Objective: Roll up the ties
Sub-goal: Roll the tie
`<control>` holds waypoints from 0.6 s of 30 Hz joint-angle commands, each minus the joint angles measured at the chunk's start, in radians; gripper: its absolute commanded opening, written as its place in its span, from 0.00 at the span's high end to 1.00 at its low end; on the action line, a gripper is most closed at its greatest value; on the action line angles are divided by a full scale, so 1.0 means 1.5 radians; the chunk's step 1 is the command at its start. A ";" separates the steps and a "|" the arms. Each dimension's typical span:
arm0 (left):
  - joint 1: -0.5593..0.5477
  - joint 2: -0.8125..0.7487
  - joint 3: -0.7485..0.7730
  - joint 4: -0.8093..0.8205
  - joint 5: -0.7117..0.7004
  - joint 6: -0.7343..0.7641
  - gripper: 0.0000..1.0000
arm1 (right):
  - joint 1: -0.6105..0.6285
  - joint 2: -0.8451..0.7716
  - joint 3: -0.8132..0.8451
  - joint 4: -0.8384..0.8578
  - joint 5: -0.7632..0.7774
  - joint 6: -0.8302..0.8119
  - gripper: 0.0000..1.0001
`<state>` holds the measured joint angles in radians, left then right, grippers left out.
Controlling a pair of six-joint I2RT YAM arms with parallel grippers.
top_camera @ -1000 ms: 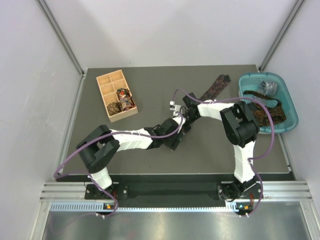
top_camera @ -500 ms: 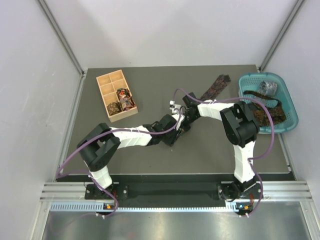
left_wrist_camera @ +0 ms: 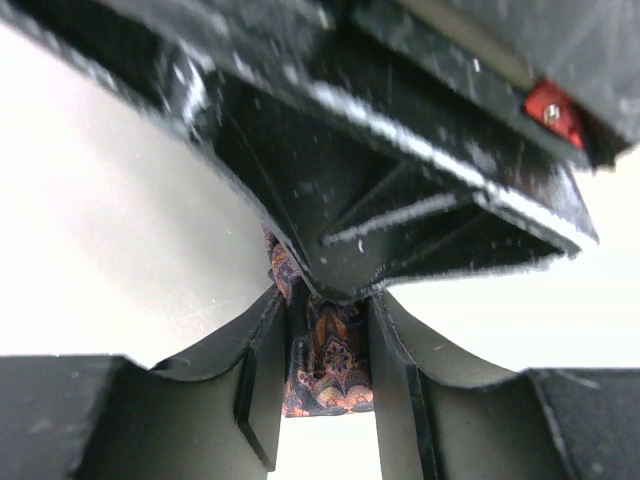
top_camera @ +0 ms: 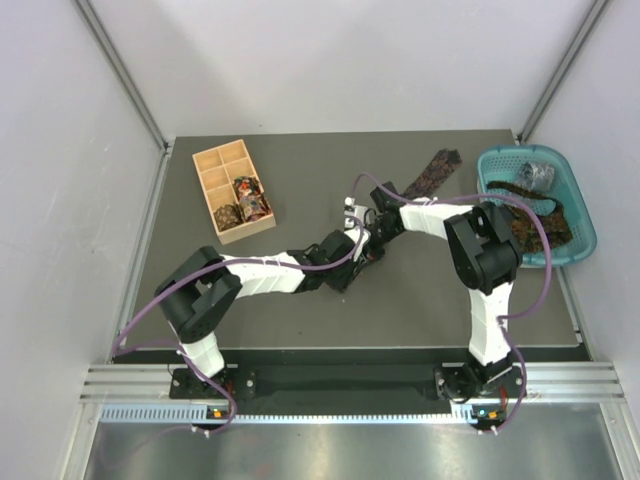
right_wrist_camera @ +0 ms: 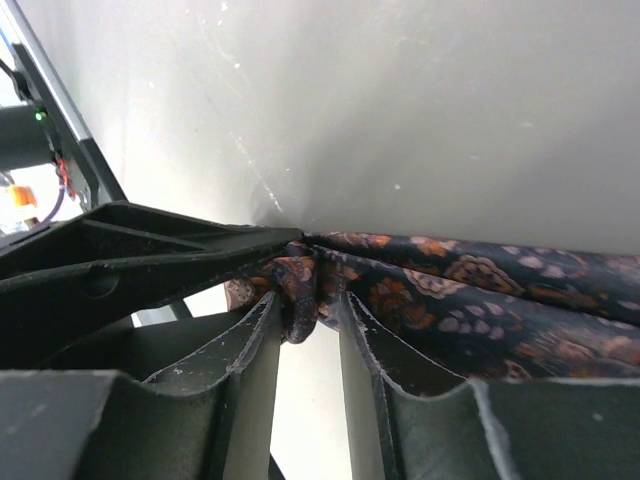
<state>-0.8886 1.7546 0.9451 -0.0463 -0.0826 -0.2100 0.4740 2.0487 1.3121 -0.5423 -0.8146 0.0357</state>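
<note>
Left wrist: paisley tie [left_wrist_camera: 325,365] fold at frame centre, clamped between left gripper [left_wrist_camera: 326,312] fingers. Right wrist: same bunch between right gripper [right_wrist_camera: 307,300] fingers, pinched or slack impossible to tell. Top external: wide end right of centre, near teal basket [top_camera: 581,205]; wooden box [top_camera: 213,160] upper left.

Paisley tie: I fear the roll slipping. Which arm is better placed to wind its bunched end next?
Left, probably: the left gripper has the paisley tie pinched snugly. The right gripper straddles the bunched end, its hold unclear, with the long tail on its side.
</note>
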 commanded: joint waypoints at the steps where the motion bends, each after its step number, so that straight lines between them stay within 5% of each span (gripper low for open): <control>1: -0.018 0.033 -0.007 -0.030 -0.008 -0.004 0.60 | -0.019 -0.041 0.017 0.017 0.001 0.025 0.70; 11: -0.034 0.043 -0.001 -0.043 -0.041 -0.005 0.56 | -0.077 -0.118 -0.038 0.118 0.007 0.096 0.61; 18: -0.038 0.051 0.011 -0.059 -0.054 -0.005 0.55 | -0.128 -0.259 -0.174 0.202 0.123 0.144 0.62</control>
<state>-0.9306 1.7706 0.9630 -0.0589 -0.1764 -0.2108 0.3019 1.7748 1.1263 -0.3367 -0.7330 0.1955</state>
